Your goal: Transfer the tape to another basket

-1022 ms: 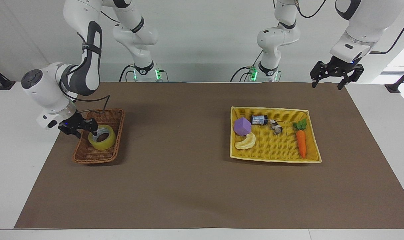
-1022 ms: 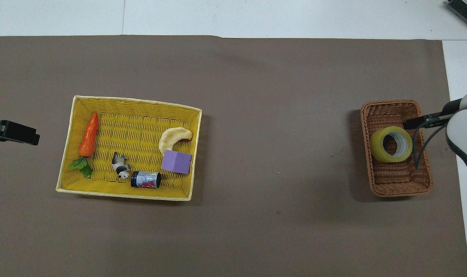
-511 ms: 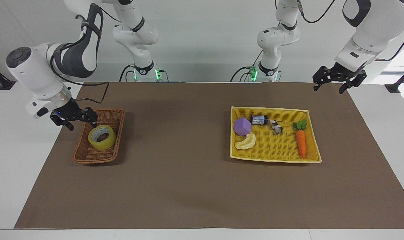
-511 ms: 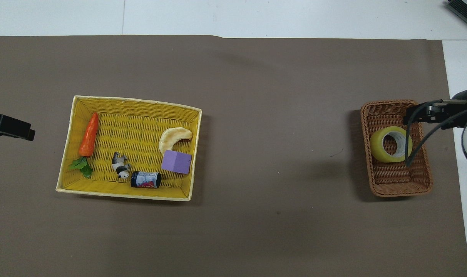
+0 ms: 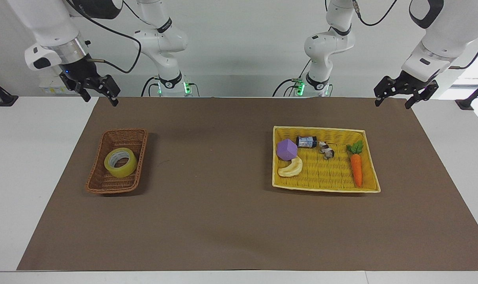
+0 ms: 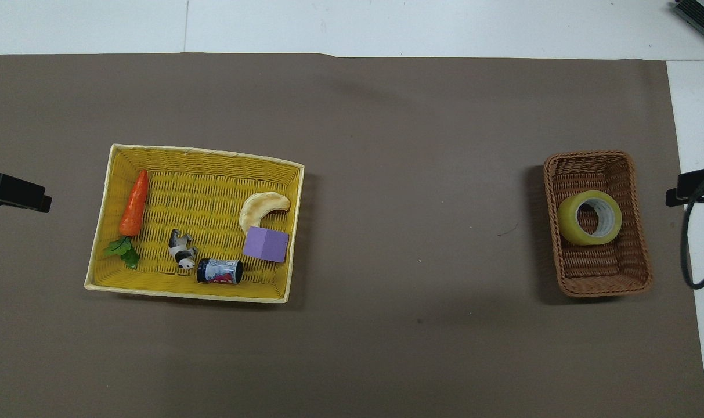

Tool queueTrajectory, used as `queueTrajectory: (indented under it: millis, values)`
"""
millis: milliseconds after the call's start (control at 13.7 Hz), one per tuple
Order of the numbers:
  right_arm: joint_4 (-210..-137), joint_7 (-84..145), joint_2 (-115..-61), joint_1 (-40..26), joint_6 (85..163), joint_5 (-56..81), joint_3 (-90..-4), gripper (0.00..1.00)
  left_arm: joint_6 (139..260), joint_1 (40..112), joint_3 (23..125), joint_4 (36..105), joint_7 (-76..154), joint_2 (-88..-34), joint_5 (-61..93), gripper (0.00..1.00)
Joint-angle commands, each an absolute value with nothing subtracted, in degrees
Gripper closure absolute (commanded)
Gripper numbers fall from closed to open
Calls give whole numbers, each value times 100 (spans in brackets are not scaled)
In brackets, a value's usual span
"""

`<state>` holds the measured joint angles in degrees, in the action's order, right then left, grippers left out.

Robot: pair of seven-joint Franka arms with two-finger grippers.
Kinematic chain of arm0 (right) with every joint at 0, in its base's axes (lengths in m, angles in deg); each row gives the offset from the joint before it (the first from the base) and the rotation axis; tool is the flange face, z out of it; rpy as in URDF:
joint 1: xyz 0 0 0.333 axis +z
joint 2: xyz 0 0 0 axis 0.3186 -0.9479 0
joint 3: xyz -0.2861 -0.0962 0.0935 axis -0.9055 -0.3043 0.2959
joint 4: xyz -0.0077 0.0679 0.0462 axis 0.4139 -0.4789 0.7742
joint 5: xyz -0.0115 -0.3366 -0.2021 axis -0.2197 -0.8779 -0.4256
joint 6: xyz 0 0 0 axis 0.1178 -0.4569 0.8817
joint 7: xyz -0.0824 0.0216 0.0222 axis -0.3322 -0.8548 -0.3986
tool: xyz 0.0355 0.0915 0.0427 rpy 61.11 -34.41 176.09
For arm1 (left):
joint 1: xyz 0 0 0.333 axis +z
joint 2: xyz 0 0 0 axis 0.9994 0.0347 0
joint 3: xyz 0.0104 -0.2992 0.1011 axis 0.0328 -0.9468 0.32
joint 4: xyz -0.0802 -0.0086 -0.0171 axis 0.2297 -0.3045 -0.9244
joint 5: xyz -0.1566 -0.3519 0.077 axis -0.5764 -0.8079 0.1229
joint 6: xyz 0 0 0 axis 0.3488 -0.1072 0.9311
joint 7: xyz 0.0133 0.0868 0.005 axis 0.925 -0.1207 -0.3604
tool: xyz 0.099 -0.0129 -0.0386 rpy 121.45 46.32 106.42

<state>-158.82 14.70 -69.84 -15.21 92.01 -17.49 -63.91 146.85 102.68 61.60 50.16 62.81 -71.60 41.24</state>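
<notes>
The tape (image 5: 120, 162) (image 6: 589, 217), a yellow roll with a pale core, lies flat in the small brown wicker basket (image 5: 116, 188) (image 6: 604, 281) at the right arm's end of the mat. My right gripper (image 5: 99, 98) (image 6: 694, 188) hangs open high above the mat's edge at that end. It is well clear of the basket and holds nothing. My left gripper (image 5: 392, 103) (image 6: 15, 193) waits open and raised over the mat's edge at the left arm's end.
A large yellow woven tray (image 5: 325, 129) (image 6: 201, 152) sits toward the left arm's end. It holds a carrot (image 5: 356, 167), a purple block (image 5: 287, 150), a pale crescent toy (image 5: 291, 167), a small dark jar (image 5: 306, 141) and an animal figurine (image 5: 326, 150). Bare brown mat lies between the two baskets.
My right gripper has risen from beside the tape in the brown basket and drawn back, empty. The tape stays in the basket. The left gripper has barely shifted.
</notes>
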Motion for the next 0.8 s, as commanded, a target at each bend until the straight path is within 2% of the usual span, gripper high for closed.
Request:
queueTrajectory:
  millis: [0,292,584,730]
  values:
    - [-15546,1538,-7051,-1559,8790,-1992,-6407,0,14658,10305,6109,5008,6356,-7204,4177,0]
    - [-16055,1749,-6603,-1611,8727,-1949,-6530,0,14667,10024,6257,5000,6365,-7204,4212,0]
    - [-16424,2056,-6401,-1865,8815,-1967,-6548,0,14684,8839,7503,5008,6365,-7213,4220,0]
    - [-16434,2232,-6444,-2111,8998,-1932,-6548,0,14684,8810,7568,5000,6365,-7213,4194,0]
